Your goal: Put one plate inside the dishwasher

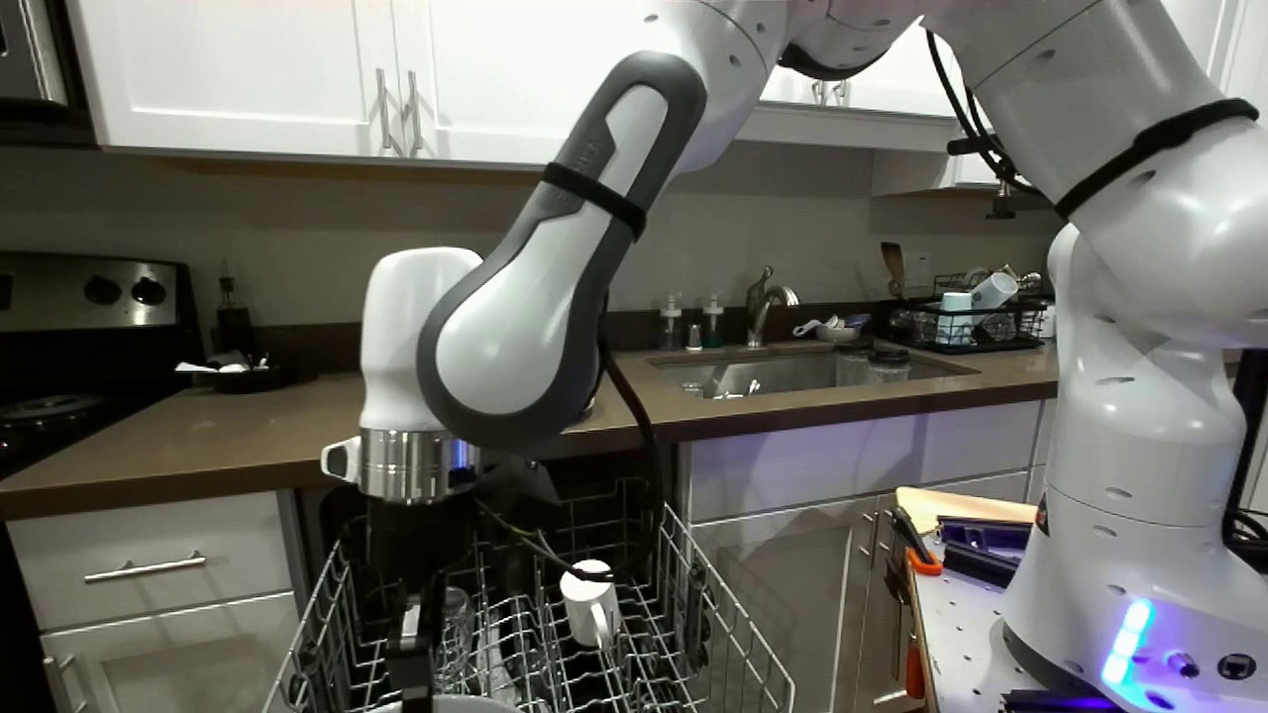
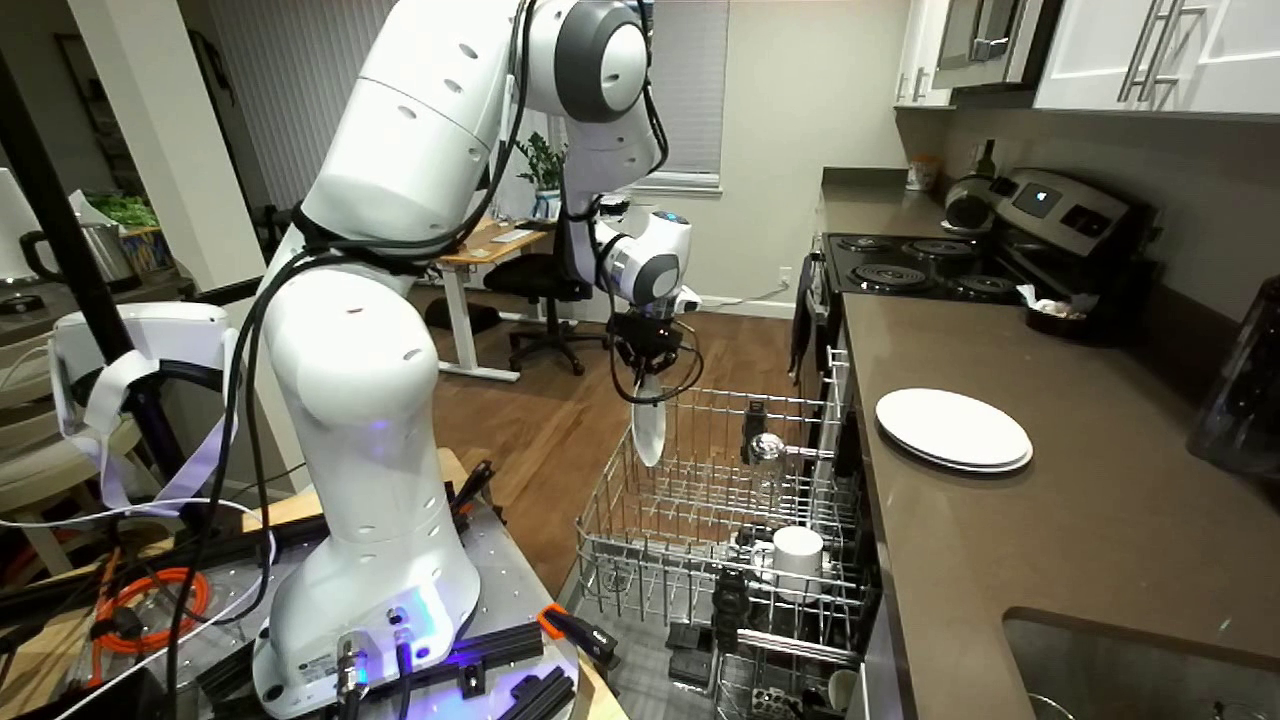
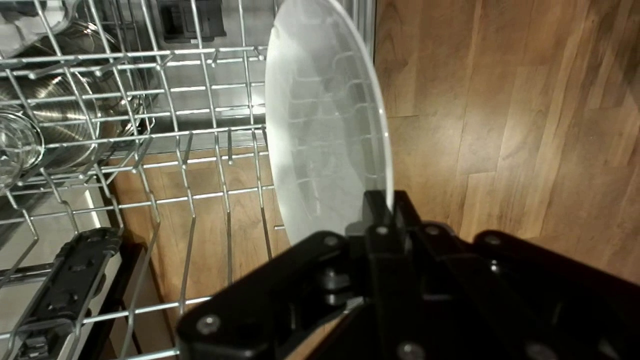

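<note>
Hand (image 3: 388, 205) grips plate (image 3: 327, 120) by rim, plate hanging below it approx. upright; dishwasher rack (image 3: 216, 131) also below hand. Poss. twist/slip if low edge snags there, b/c rim-only grip.

The white wall cabinets (image 1: 238, 74) shine almost washed out from where I stand, yet the inside of the dishwasher (image 1: 614, 485) is near-black. A blue-white strip (image 1: 1127, 642) glows on the robot's base (image 1: 1119, 555), and a cabinet panel (image 1: 852, 451) carries a violet tinge. In the wrist view, the plate (image 3: 325, 125) shows faint wire-like marks, shadow or reflection; the floor (image 3: 465, 125) gleams; the black gripper (image 3: 389, 201) looks soft and underlit.
</note>
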